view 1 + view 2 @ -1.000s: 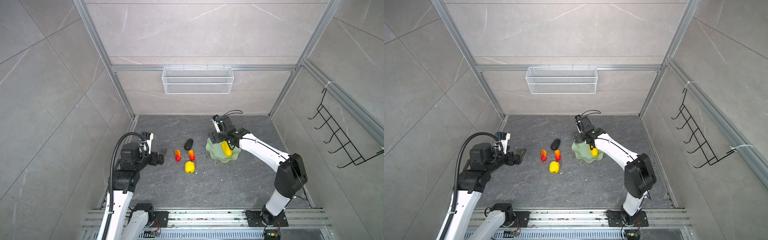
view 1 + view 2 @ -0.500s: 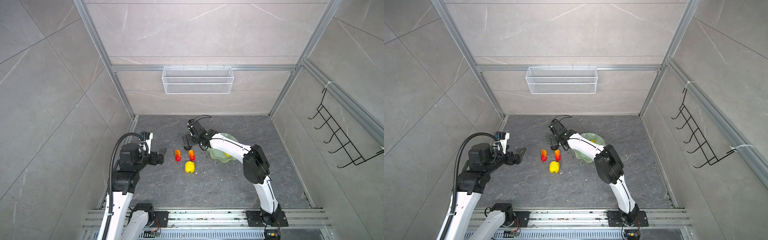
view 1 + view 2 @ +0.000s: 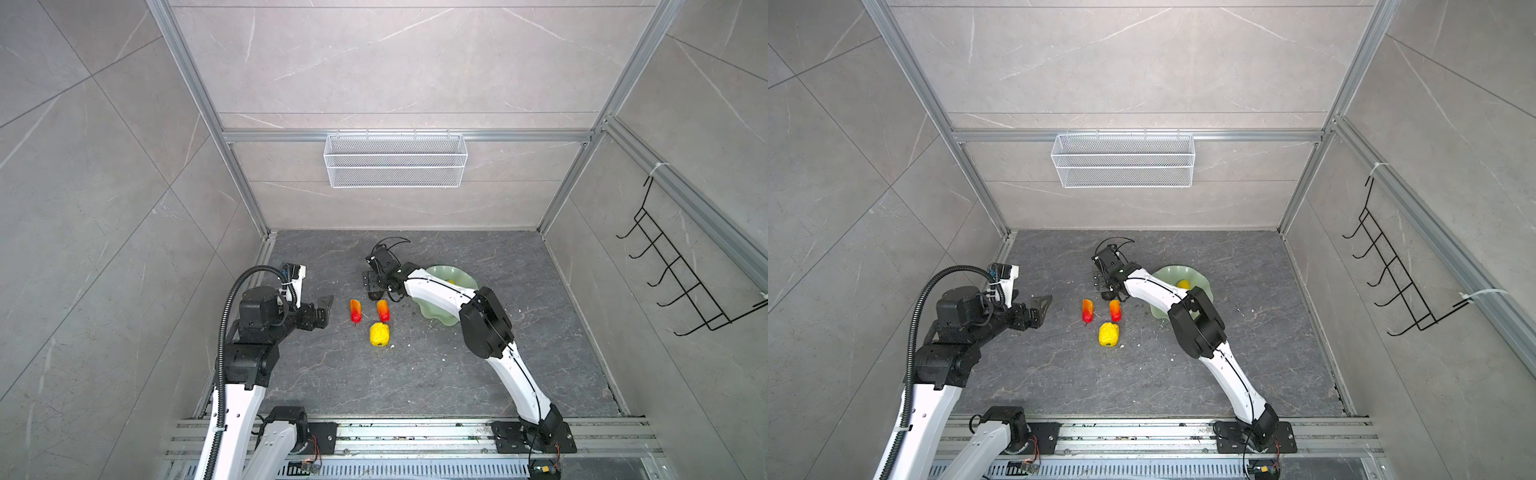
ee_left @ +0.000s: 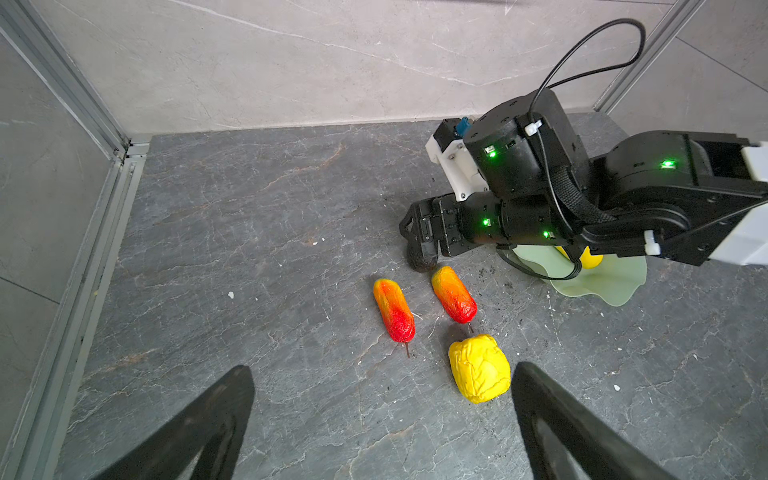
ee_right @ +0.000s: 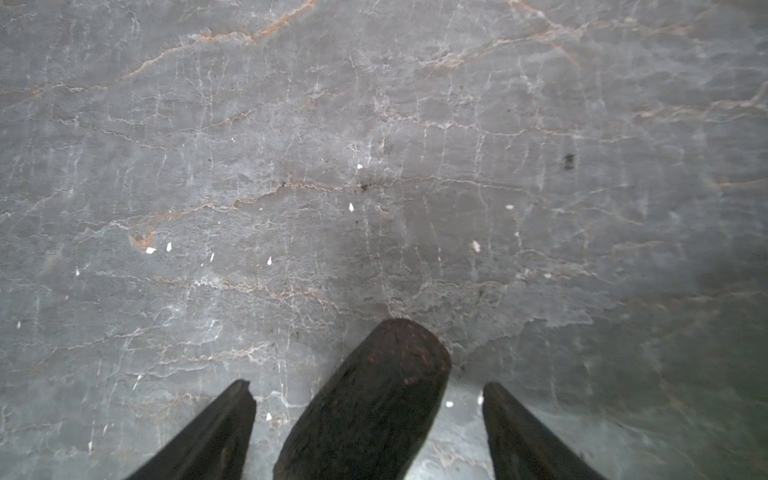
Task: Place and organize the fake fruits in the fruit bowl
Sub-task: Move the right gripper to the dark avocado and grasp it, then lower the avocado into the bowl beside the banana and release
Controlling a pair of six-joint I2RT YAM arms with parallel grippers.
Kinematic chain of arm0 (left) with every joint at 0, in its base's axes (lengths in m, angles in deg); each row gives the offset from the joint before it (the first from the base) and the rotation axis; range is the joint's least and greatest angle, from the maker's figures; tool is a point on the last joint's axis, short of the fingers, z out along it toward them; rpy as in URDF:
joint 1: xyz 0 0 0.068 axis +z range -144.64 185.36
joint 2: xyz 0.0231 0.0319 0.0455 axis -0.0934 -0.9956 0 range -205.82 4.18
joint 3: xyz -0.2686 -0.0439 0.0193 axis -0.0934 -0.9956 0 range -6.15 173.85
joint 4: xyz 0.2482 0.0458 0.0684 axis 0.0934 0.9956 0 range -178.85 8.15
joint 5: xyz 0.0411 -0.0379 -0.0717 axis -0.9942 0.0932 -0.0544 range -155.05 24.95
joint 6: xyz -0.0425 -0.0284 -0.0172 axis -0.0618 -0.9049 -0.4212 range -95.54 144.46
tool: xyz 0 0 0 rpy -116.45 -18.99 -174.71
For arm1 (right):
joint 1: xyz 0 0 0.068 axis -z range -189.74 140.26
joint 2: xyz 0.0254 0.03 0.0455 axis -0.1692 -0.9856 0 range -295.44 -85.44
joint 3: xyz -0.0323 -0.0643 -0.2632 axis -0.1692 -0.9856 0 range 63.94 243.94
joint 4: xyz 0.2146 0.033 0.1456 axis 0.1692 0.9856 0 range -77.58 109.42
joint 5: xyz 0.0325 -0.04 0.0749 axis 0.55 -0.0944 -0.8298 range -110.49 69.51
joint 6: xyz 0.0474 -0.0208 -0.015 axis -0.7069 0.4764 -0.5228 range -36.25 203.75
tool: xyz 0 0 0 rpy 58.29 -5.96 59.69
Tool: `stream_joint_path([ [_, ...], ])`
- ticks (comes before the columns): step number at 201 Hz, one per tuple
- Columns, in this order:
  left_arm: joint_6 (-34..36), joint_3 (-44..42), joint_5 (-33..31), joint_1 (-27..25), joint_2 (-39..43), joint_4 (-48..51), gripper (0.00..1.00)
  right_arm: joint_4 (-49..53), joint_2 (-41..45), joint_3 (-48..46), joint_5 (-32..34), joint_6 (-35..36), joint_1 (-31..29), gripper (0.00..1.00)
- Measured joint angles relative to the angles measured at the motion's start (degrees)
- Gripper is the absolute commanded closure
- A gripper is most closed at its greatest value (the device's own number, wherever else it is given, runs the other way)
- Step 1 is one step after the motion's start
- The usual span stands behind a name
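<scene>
Step in hand: picking the dark oval fruit. Right end effector is down at the surface, straddling it. The jaws are spread, and the right wrist view shows a gap on both sides, so nothing is gripped yet.

Left end effector hangs wide open and empty, facing the loose fruits.

Where things sit:
- fruit bowl is just right of the dark fruit, partly under the right arm
- long yellow fruit is already in the bowl (only one I can see there)
- the two red-orange fruits lie side by side on the surface, close together
- the lumpy yellow fruit lies just beside them

My read is one of five done.

Next move as I see it: close squarely on the dark oval, lift, and carry it the short hop to the bowl. It looks rounded, so an off-centre pinch could squirt it out or roll it into the nearer red-orange one.
</scene>
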Motion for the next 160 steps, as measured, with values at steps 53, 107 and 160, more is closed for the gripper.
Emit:
stream_joint_path([
  [53, 0.0, 0.0, 0.0, 0.0, 0.6, 0.0, 0.00, 0.7, -3.2, 1.7, -0.9, -2.1, 0.0, 0.36],
  [107, 0.0, -0.1, 0.0, 0.0, 0.6, 0.0, 0.00, 0.9, -3.2, 1.9, -1.3, -2.0, 0.0, 0.63],
  [160, 0.0, -0.2, 0.0, 0.0, 0.6, 0.0, 0.00, -1.3, 7.6, -8.3, -1.5, 4.0, 0.3, 0.65],
])
